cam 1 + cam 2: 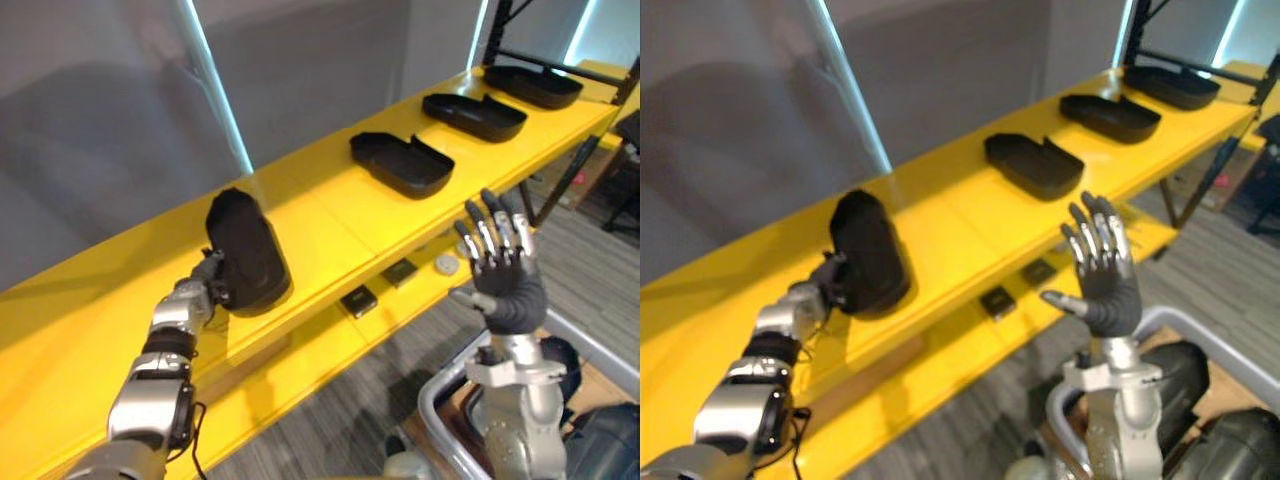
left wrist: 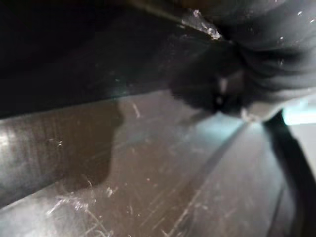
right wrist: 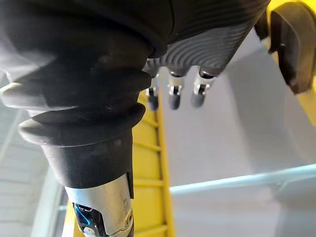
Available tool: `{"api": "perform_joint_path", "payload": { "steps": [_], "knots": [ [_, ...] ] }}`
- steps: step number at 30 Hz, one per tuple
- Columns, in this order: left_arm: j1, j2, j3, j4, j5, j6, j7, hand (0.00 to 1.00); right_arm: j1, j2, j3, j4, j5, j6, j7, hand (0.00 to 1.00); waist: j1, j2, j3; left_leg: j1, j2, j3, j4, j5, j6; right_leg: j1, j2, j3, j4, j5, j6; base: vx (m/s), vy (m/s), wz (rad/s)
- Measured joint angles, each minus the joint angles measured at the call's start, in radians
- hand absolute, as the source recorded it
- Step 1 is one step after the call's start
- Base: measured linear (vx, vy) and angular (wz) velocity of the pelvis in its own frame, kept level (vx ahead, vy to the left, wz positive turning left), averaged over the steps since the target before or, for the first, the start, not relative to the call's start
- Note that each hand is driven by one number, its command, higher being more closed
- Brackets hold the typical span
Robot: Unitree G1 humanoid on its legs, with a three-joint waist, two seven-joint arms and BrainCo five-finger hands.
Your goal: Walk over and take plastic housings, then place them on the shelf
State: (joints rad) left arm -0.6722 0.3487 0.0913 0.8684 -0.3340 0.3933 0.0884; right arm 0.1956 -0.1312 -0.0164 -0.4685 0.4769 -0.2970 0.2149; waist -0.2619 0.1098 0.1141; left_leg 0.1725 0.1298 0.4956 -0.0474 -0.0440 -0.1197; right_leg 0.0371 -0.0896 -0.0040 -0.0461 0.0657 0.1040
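Left eye view, black oval plastic housing (image 1: pixel 248 252), lying about flat on yellow shelf (image 1: pixel 330 215)

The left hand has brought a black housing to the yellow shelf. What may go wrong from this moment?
1. The held housing lies about flat on its base, close to the front lip of the shelf. If the left hand drags it while letting go, it may fall off.
2. The right hand is raised open, holding nothing, near the shelf's front. It might bump the edge if the robot steps closer.

No readable text, labels or numbers on anything.
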Motion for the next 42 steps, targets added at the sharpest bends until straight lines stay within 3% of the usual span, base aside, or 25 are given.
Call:
{"api": "perform_joint_path", "payload": {
  "steps": [6,13,17,22,26,29,31,34,39,41,42],
  "knots": [
    [-0.04,0.0,-0.002,0.018,-0.001,-0.003,0.018,0.0,-0.004,-0.002,0.002,0.005,-0.001,-0.001,-0.021,0.0,0.002,-0.021,0.014,-0.001,-0.002,-0.014,-0.017,0.013,-0.002,0.0,-0.004,-0.014,-0.001,0.0,0.0,-0.03,-0.024,0.07],
    [-0.054,0.0,-0.029,0.02,0.0,-0.027,0.014,0.0,-0.023,-0.002,0.003,0.024,-0.001,-0.012,-0.021,0.0,0.007,-0.023,0.015,-0.001,-0.002,-0.023,-0.025,0.016,-0.003,0.007,-0.005,-0.025,-0.01,0.001,-0.001,-0.01,-0.026,0.05],
    [-0.055,-0.001,-0.042,-0.001,0.05,-0.025,-0.034,0.0,-0.024,0.0,0.026,0.026,0.0,-0.027,-0.021,0.0,0.007,-0.025,0.017,-0.002,-0.005,-0.049,-0.031,0.022,0.001,0.022,-0.008,-0.055,-0.014,0.002,0.001,-0.01,-0.023,0.16],
    [-0.048,0.006,-0.068,-0.137,0.078,-0.051,-0.072,0.0,-0.034,0.001,0.043,0.056,-0.001,-0.052,-0.045,0.0,0.041,-0.036,0.023,-0.017,-0.009,-0.09,-0.031,0.033,0.005,0.029,-0.016,-0.095,-0.017,0.001,0.001,-0.02,-0.019,0.27],
    [0.022,0.058,-0.04,-0.4,0.078,-0.119,-0.06,0.0,-0.052,0.005,0.045,0.089,-0.001,-0.067,-0.084,0.0,0.073,-0.035,0.022,-0.035,-0.01,-0.126,-0.032,0.042,0.008,0.034,-0.02,-0.129,-0.017,0.001,0.001,-0.02,-0.021,0.21],
    [0.123,0.059,0.03,-0.645,0.075,-0.171,-0.06,0.0,-0.07,0.007,0.042,0.089,0.0,-0.092,-0.102,0.0,0.1,-0.033,0.021,-0.037,-0.013,-0.146,-0.032,0.048,0.01,0.041,-0.024,-0.149,-0.017,0.001,0.001,-0.01,-0.009,0.24],
    [0.198,0.05,0.046,-0.78,0.066,-0.175,-0.062,0.0,-0.086,0.007,0.03,0.088,0.001,-0.099,-0.116,0.0,0.104,-0.032,0.02,-0.038,-0.018,-0.175,-0.032,0.051,0.013,0.058,-0.031,-0.184,-0.018,-0.001,0.004,-0.02,0.001,0.38],
    [0.335,0.015,0.07,-0.951,0.059,-0.214,-0.064,0.0,-0.103,0.008,0.01,0.088,0.001,-0.1,-0.132,0.0,0.142,-0.031,0.006,-0.043,-0.024,-0.193,-0.032,0.054,0.014,0.068,-0.036,-0.205,-0.024,-0.002,0.005,-0.03,0.005,0.24],
    [0.512,-0.069,0.178,-1.172,0.027,-0.374,-0.038,0.0,-0.132,0.012,-0.027,0.094,-0.001,-0.096,-0.132,0.0,0.173,-0.03,-0.032,-0.069,-0.034,-0.24,-0.033,0.069,0.02,0.072,-0.045,-0.247,-0.031,-0.002,0.005,-0.02,-0.002,0.24],
    [0.583,-0.12,0.232,-1.243,0.044,-0.482,0.04,0.0,-0.132,0.018,-0.042,0.098,-0.012,-0.095,-0.13,0.0,0.193,-0.028,-0.054,-0.07,-0.037,-0.244,-0.038,0.069,0.021,0.074,-0.049,-0.255,-0.032,-0.003,0.006,-0.03,0.013,0.06],
    [0.602,-0.134,0.251,-1.251,0.06,-0.512,0.064,0.0,-0.132,0.021,-0.048,0.1,-0.021,-0.093,-0.13,0.0,0.194,-0.029,-0.06,-0.07,-0.038,-0.247,-0.038,0.07,0.021,0.076,-0.05,-0.259,-0.032,-0.003,0.006,-0.02,0.011,0.14]
  ]
}}
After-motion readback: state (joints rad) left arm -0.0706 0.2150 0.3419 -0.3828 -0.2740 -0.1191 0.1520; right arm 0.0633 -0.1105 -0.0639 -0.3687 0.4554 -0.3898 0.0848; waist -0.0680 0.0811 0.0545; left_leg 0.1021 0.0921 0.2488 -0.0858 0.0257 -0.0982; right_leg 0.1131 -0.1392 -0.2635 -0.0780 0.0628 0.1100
